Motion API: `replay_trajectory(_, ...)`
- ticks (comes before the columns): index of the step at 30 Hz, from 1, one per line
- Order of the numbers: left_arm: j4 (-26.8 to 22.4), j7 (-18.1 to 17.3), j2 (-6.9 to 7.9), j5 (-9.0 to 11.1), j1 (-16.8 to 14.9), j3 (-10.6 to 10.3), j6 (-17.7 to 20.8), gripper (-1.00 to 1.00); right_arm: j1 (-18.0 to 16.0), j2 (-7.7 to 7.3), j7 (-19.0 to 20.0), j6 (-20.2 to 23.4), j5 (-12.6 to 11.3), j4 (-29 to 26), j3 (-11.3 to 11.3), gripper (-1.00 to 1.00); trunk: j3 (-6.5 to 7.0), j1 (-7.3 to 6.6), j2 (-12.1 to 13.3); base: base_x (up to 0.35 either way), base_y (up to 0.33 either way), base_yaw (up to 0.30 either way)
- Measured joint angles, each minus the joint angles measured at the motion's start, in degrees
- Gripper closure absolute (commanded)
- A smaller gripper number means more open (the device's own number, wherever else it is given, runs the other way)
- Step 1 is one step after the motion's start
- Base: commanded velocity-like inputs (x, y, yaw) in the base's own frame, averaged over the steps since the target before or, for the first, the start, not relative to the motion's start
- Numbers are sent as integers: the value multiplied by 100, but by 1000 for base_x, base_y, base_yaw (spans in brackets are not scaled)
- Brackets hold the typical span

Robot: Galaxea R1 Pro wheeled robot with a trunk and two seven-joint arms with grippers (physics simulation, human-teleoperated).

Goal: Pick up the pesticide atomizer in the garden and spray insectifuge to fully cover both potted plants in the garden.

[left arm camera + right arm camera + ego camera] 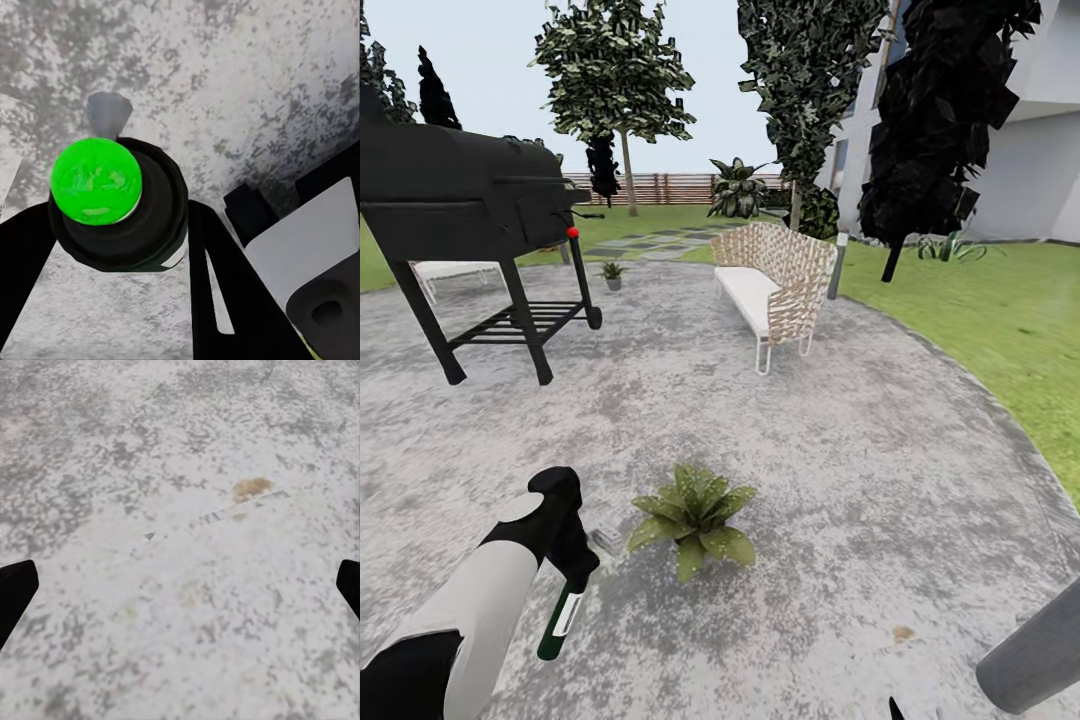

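Broad-leaved plant (694, 517) right of atomizer (561, 622); grill (465, 195) behind.

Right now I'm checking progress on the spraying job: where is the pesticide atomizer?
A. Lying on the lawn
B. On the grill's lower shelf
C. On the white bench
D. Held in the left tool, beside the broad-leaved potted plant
D: the left tool is shut on the pesticide atomizer, which hangs over the stone patio next to the broad-leaved potted plant.
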Motion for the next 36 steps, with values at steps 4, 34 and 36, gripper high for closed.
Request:
replay_trajectory(4,3,180,-8,187,61,15,-32,100,0,0,0,0,0,0,1,-100,0,3,0,-266,0,5)
replay_trajectory(34,25,2356,-22,3536,1362,1247,-4235,100,-2,41,13,6,1121,-49,1240,-100,0,0,0,-258,0,77)
replay_trajectory(36,17,2358,-41,3534,1362,1247,-4235,100,-24,29,47,21,1252,-114,1757,-100,0,0,0,-1,0,0)
